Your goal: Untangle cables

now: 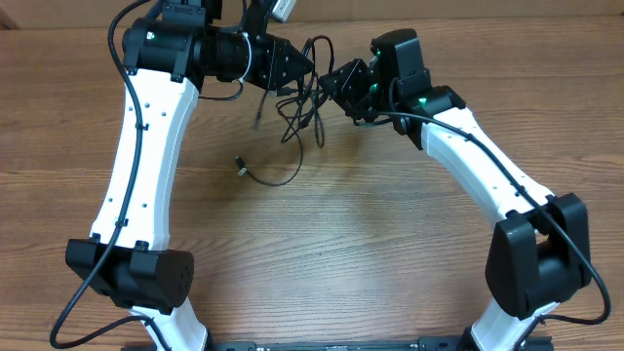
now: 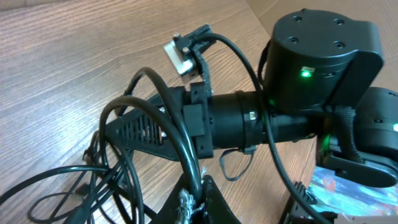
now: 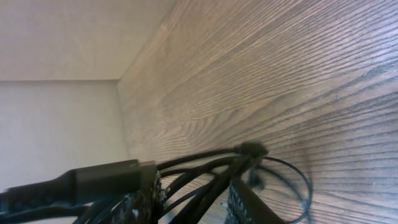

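My left gripper (image 1: 297, 66) is at the far side of the table (image 1: 370, 224), its fingers pressed together. In the left wrist view a black strand arcs down and ends right at my fingertips (image 2: 194, 200), so I am pinching one of the cables (image 1: 304, 107) there. The pads show some white fraying at the tip.

My right gripper (image 1: 338, 83) faces the left one from the other side, close by, with the tangle hanging and lying between the two. Its fingers are spread partway. In the right wrist view several thin black strands run through the gap between them, and I cannot tell whether any strand presses against a pad. One finger (image 3: 144, 194) sits at the lower left of that view and the other at the lower right. A small dark plug (image 3: 252, 149) sticks out just past them, over the wood.

From above, the cables form a loose knot of loops just in front of both grippers, partly lifted off the table. One strand trails out of the knot toward me and curves round in a shallow arc on the wood. It ends in a small plug tip (image 1: 239, 166) that lies flat, well apart from the knot and from both grippers.
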Robot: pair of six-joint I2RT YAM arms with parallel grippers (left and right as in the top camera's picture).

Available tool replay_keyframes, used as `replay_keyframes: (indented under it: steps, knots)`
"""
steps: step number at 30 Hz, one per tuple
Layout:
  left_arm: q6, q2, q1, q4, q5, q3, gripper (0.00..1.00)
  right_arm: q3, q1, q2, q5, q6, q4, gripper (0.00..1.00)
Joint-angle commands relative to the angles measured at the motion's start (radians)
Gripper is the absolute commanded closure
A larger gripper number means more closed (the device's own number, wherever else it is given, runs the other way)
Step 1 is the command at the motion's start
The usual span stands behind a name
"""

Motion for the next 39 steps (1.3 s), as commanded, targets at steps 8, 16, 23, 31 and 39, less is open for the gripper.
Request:
replay_keyframes:
  steps: [8,16,23,31,39]
  knots:
    - [-0.018,-0.005,-0.006,-0.001,0.035,0.027,0.96,0.016,0.007,0.008,-0.069,-0.032,-0.034,0.71]
    - [-0.018,-0.005,-0.006,-0.002,0.028,0.027,0.96,0.016,0.007,0.008,-0.181,0.133,-0.025,0.66]
    - [-0.018,-0.005,-0.006,-0.008,0.027,0.026,0.96,0.016,0.024,0.009,-0.222,0.174,-0.026,0.66]
    - [-0.018,-0.005,-0.006,-0.025,-0.008,0.026,0.96,0.016,0.032,0.01,-0.196,0.13,-0.042,0.96]
    - [-0.22,-0.005,-0.005,-0.109,-0.512,0.026,0.96,0.017,-0.04,-0.056,-0.188,-0.078,-0.111,0.96]
